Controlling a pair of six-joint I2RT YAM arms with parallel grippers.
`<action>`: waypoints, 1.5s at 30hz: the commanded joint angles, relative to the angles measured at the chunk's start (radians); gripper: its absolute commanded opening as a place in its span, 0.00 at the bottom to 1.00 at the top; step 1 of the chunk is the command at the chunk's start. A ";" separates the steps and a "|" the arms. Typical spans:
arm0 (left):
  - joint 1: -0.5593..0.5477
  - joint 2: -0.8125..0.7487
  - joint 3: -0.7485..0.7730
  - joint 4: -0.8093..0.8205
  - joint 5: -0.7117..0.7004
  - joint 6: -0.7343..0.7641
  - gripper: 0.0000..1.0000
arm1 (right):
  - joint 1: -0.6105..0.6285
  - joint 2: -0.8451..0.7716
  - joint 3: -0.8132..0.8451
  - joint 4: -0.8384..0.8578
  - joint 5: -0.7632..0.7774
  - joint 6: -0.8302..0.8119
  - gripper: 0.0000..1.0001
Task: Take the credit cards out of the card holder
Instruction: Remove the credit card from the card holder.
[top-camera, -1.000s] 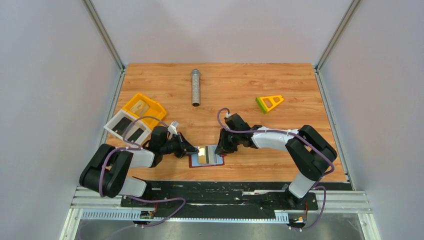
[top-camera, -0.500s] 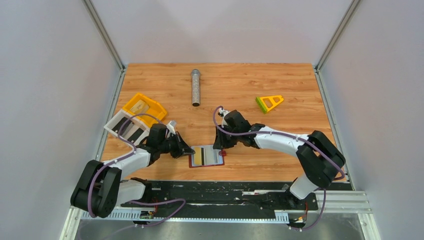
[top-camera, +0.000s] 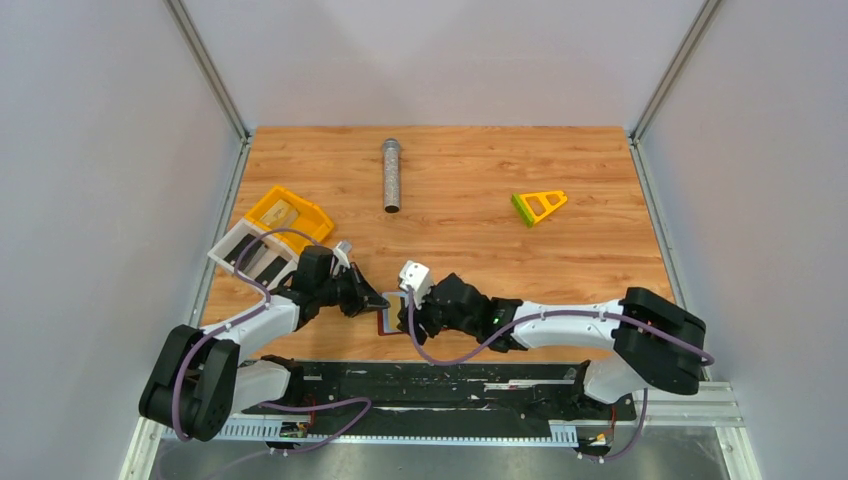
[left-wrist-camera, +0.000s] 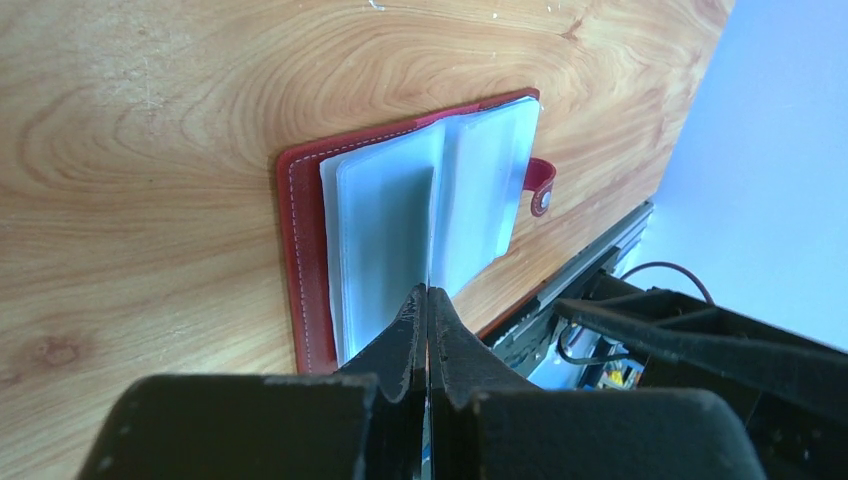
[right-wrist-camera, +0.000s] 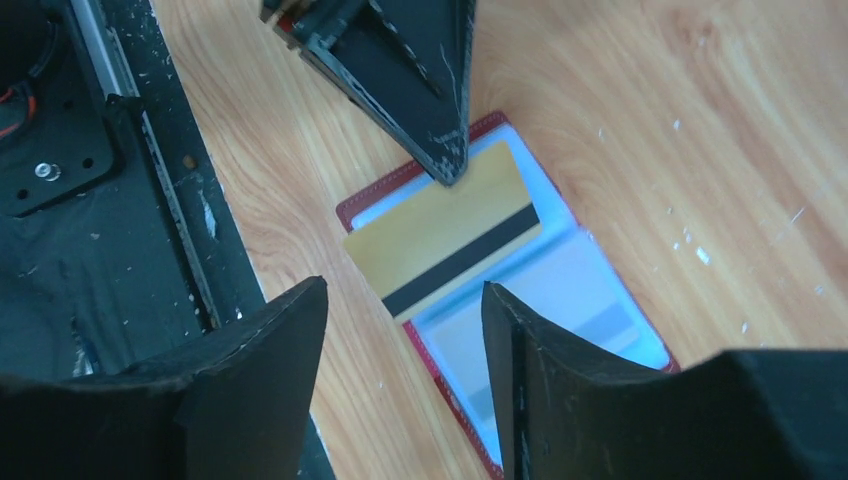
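Credit card (right-wrist-camera: 440, 225), tan-gold with its black stripe showing, is pinched at its left edge by the left gripper (right-wrist-camera: 450, 172), whose fingers are pressed together on it. It sits over the open dark-red card holder (left-wrist-camera: 300, 250), which lies near the table (top-camera: 560, 160) front edge, just left of centre. The right gripper (right-wrist-camera: 402, 288) hovers above the holder, fingers spread wide.

Card holder (right-wrist-camera: 570, 300): one.
Gold credit card (right-wrist-camera: 440, 240): one, on the card holder.
Trays: two, yellow (top-camera: 304, 209) and white (top-camera: 221, 249), left of it.
Metal tube (top-camera: 391, 175): one.
Triangular piece (top-camera: 539, 205): one.
My grippers: two, left gripper (left-wrist-camera: 428, 296), right gripper (right-wrist-camera: 402, 290).
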 joint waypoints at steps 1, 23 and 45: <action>0.005 -0.016 0.030 -0.007 0.012 -0.030 0.00 | 0.089 0.035 -0.003 0.166 0.168 -0.147 0.61; 0.005 -0.030 0.023 -0.010 -0.001 -0.063 0.00 | 0.235 0.266 0.075 0.234 0.499 -0.193 0.26; 0.005 -0.249 0.240 -0.381 -0.157 0.141 0.48 | 0.192 0.045 0.077 -0.004 0.401 -0.028 0.00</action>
